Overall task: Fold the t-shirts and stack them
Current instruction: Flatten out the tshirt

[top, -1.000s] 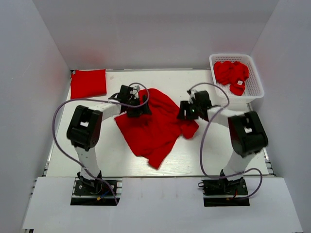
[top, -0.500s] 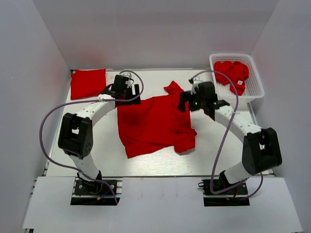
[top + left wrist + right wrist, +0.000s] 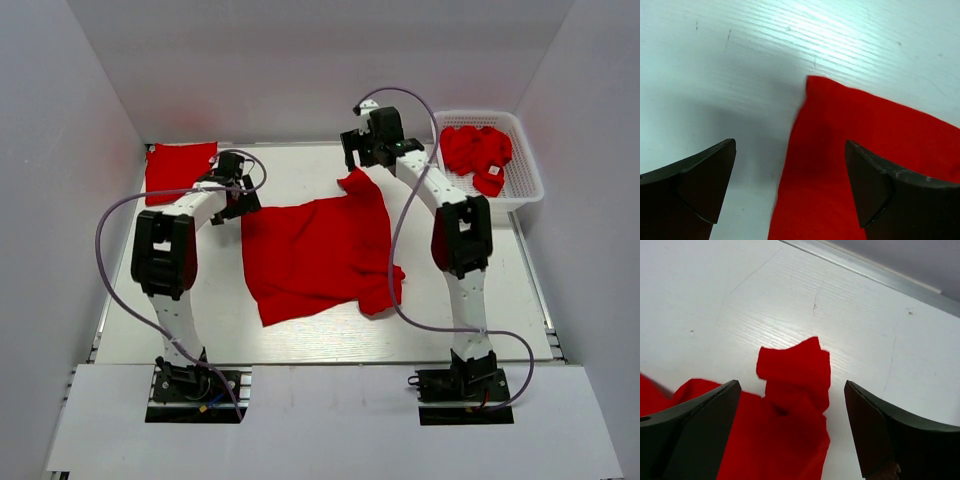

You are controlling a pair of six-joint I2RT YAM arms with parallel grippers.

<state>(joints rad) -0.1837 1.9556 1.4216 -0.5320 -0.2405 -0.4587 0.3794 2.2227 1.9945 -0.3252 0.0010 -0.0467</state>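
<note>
A folded t-shirt lies flat well to the left of the spread t-shirt, at the worktop's far left corner.

The left gripper is just off the spread t-shirt's far left corner. Its jaws stand wide apart and grip nothing. In the left wrist view that corner of the cloth lies on the worktop between the two fingers, nearer the right one. Whether that finger brushes the cloth is hard to say from this angle. The left arm rises from its base and reaches out to the far left of the spread t-shirt, wrist tipped down.

The spread t-shirt lies mostly flat in the middle of the worktop, with one sleeve sticking out at its far right corner and its near right part rumpled.

The right gripper hangs just beyond that sleeve, jaws wide apart and empty. In the right wrist view the sleeve tip shows between the fingers. The right arm stretches almost straight along the spread t-shirt's right edge.

Far right of the spread t-shirt, a white basket holds crumpled t-shirts; how many cannot be made out.
</note>
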